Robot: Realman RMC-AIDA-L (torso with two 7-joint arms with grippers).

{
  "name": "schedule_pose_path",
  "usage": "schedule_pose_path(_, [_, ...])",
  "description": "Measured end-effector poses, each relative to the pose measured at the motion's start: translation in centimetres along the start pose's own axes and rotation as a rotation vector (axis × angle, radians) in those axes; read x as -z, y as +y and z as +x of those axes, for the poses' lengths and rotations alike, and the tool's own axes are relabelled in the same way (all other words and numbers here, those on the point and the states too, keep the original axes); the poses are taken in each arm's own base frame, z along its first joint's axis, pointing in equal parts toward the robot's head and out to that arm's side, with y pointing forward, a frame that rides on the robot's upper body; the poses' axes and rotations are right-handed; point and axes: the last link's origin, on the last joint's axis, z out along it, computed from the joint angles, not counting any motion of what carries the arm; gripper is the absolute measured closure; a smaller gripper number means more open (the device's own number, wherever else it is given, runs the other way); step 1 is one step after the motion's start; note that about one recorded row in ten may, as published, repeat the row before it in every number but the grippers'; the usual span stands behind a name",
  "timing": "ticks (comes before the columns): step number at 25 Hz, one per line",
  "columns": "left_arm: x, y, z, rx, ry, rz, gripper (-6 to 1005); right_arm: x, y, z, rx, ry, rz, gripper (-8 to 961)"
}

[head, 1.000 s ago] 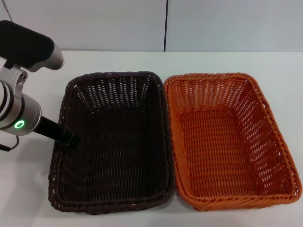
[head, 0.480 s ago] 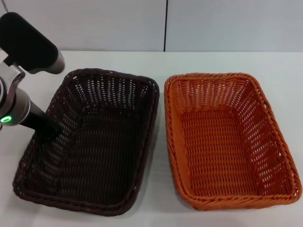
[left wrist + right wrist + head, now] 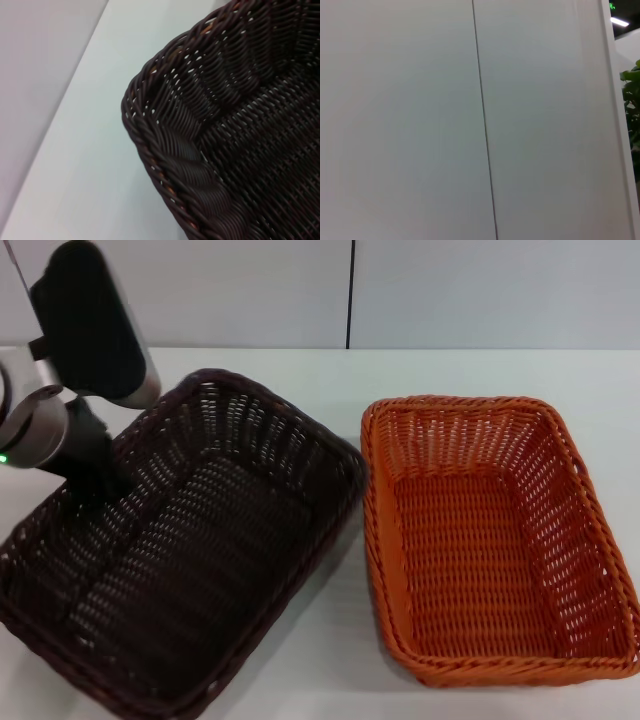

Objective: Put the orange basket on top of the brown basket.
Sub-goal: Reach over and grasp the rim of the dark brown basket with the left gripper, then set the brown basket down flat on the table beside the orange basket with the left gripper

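Two baskets sit on the white table point(image 3: 300, 370), and the left arm is the only one in play. In the head view the brown basket point(image 3: 190, 570) lies at 9 o'clock, skewed, its long axis running from about 1 o'clock down to 7 o'clock. The orange basket point(image 3: 490, 540) lies at 3 o'clock, long axis roughly 12 to 6, flat on the table. The two touch at the brown basket's 2 o'clock corner, a strip of table between them below it.

The left pincer point(image 3: 95, 485) is at the brown basket's rim, about 10 o'clock of that basket, dark finger section dipping over the weave. Its fingers are clamped on the rim. From this pincer the orange basket lies well off toward 3 o'clock, across the whole brown basket. Judgement: the right arm would be the nearer one for lifting the orange basket, yet it does not show in the head view. Stacking not yet done.

Left wrist view adds a close look at one braided corner of the brown basket and bare table beside it, no fingers visible. Right wrist view shows only a wall panel seam point(image 3: 482, 120) and a plant edge point(image 3: 632, 100), so that arm looks parked, pointing away from the work.
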Motion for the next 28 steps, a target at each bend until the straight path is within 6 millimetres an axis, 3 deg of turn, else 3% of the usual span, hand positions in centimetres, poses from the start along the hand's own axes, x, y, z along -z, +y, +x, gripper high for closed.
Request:
schedule_pose_path(7, [1.7,-1.9,2.1,-0.171,0.027,0.005,653,-0.1,0.2,0.0,-0.008,-0.002,0.002,250])
schedule_pose_path(13, [2.8,-3.5,2.6,-0.284,0.043,0.019,659,-0.3,0.3,0.1,-0.013,0.005,0.006,252])
schedule_pose_path(20, [2.9,-4.9,2.3,-0.383,0.042,0.011,695,-0.4,0.4,0.0,-0.015,0.005,0.007,254])
schedule_pose_path(28, [2.8,-5.1,2.6,-0.498,0.037,-0.034,752,-0.7,1.0,-0.1,-0.023,-0.003,-0.002,256])
